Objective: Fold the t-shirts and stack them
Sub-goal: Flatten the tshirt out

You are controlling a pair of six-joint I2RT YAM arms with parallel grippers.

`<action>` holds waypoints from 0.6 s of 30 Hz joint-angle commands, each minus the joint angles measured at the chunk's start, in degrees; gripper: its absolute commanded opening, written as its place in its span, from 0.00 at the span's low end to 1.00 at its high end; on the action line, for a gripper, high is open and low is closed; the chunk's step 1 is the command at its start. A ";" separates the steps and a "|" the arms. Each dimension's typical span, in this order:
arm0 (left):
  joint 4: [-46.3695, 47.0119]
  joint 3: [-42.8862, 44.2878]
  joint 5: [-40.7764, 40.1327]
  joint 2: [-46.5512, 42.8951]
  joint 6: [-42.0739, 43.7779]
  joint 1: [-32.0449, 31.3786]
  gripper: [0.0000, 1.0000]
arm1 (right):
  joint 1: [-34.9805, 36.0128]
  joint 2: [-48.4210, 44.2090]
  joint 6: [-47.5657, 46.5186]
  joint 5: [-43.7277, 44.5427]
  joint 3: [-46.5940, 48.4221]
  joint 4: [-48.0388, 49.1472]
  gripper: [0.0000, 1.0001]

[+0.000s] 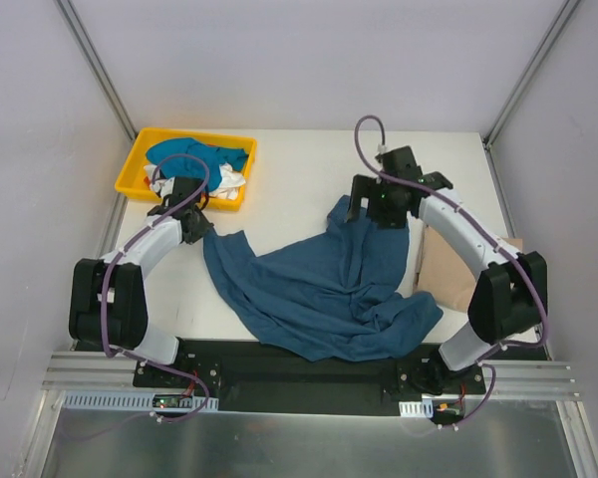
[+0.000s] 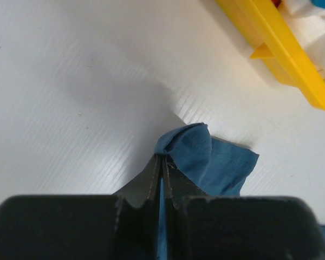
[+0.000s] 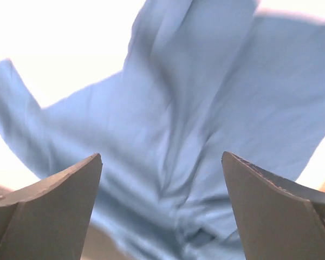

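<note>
— Where is the dark blue shirt (image 1: pixel 319 289)?

— It lies crumpled and half spread on the counter (image 1: pixel 299 164), right of the yellow tray (image 1: pixel 130 177) and nearer the arm bases than the tray is. One corner of it reaches up to just below the tray's near wall.

— And the left pincer (image 2: pixel 163 162)?

— It sits just in front of that near wall, its jaws pressed together on that corner. A fold of blue cloth bulges out past the tips.

— What about the right pincer (image 3: pixel 161 157)?

— It is well right of the tray, above the shirt's far edge, with its jaws spread wide. Nothing sits between them, only blue cloth below. The pictures do not settle whether its tips touch the cloth.

— Are there other shirts?

— A bright blue shirt (image 1: pixel 191 152) and a white shirt (image 1: pixel 229 180) are bunched inside the tray. A tan shirt (image 1: pixel 445 264) lies farthest from the tray, at the right, partly behind the right arm.
</note>
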 commanded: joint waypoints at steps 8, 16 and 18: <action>0.49 -5.17 1.30 -9.09 3.16 0.28 0.00 | -3.44 28.46 -6.52 12.21 33.93 -2.03 0.99; 0.49 -6.93 0.86 -12.70 3.61 0.28 0.00 | -3.09 47.19 -11.97 4.03 53.72 -0.71 0.95; 0.40 -7.02 1.12 -12.52 3.52 0.28 0.00 | -3.00 49.91 -13.03 2.88 55.48 -0.71 0.93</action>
